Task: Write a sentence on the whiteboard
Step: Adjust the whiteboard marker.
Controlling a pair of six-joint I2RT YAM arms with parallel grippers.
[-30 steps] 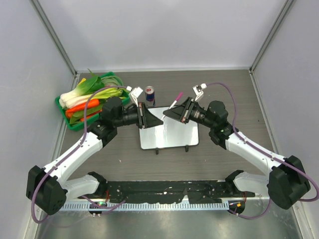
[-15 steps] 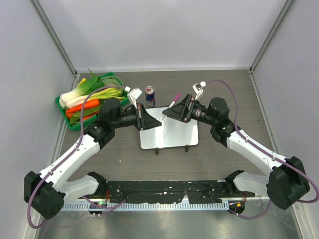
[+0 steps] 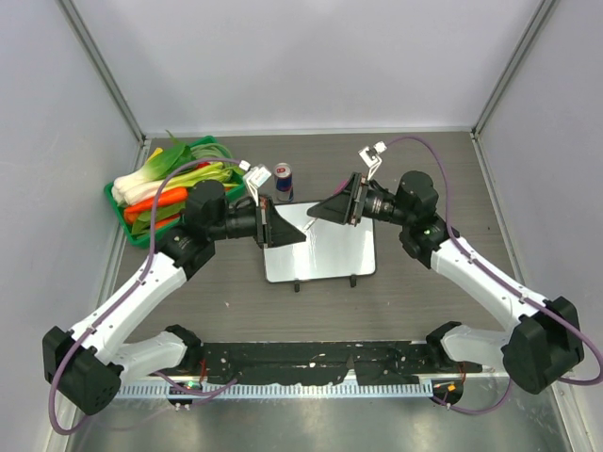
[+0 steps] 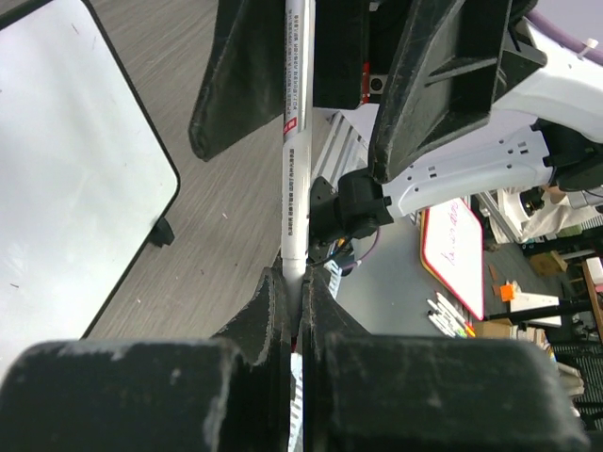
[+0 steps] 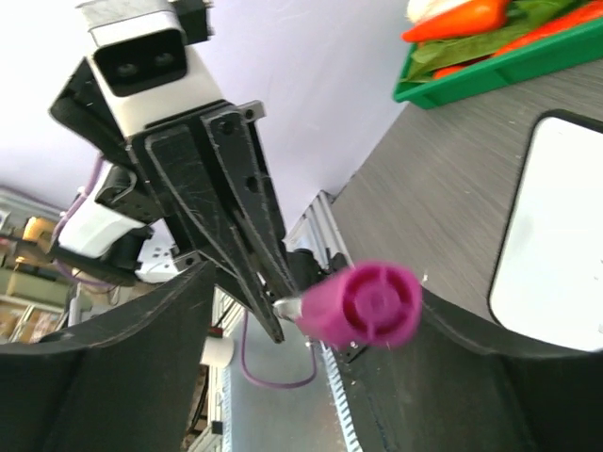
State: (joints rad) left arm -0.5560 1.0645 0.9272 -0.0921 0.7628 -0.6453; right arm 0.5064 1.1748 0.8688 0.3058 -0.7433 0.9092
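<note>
Wood-grain surface (image 3: 424,282); whiteboard (image 3: 325,256) blank, writing not begun. My left gripper (image 4: 294,282) clamps marker (image 4: 295,179); right gripper (image 3: 325,211) apart around pink cap (image 5: 367,304).

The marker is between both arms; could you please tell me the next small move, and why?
Probably close the right pincer on the pink cap and pull it off. The cap sits between its open jaws, the left pincer is shut on the marker barrel, and the whiteboard shows no writing yet.

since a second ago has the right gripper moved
Yes, the right gripper has shifted slightly upward, away from the whiteboard.
</note>
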